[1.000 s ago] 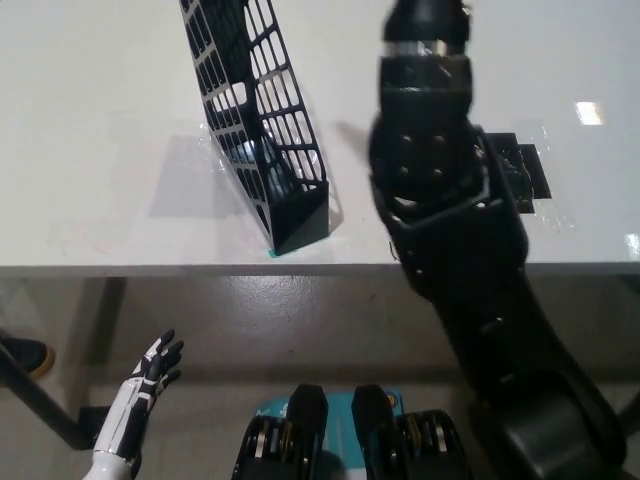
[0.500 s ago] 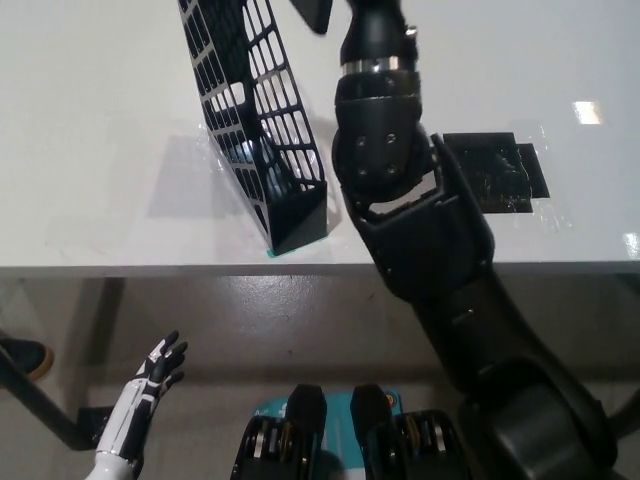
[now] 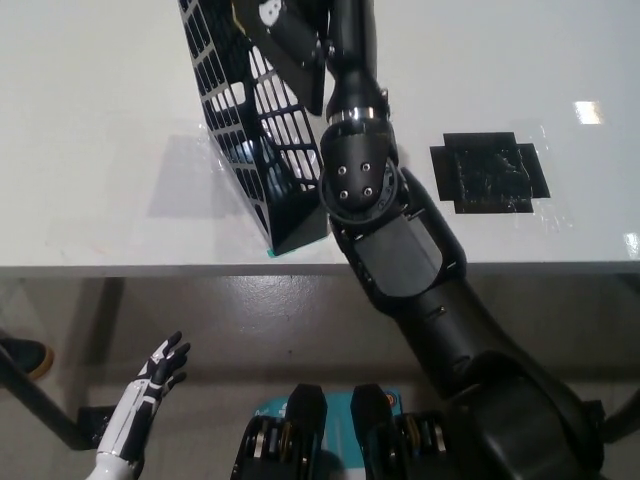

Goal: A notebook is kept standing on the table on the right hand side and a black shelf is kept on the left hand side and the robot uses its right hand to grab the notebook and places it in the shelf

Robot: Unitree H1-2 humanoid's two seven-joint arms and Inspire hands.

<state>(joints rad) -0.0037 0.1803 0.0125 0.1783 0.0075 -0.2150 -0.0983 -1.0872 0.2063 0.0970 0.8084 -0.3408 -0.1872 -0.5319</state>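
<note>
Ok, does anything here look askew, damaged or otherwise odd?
Nothing looks spilled or damaged. The black shelf leans rather than standing straight, and the notebook is held tilted over its top edge by the right hand, not yet inside. A black tape patch marks the table. The left hand rests open below the table edge.

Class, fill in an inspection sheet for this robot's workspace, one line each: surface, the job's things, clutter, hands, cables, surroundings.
Surface: white table, glossy, with light glare at the right.
Job's things: black mesh shelf stands tilted near the table's front edge; a dark notebook is held over its open top.
Clutter: a patch of black tape on the table, right of the arm.
Hands: right hand at the top edge on the notebook, fingers mostly out of view; left hand rests below table level at lower left, fingers apart, holding nothing.
Cables: nothing seen.
Surroundings: grey floor under the table; a dark shoe at the left edge.
</note>
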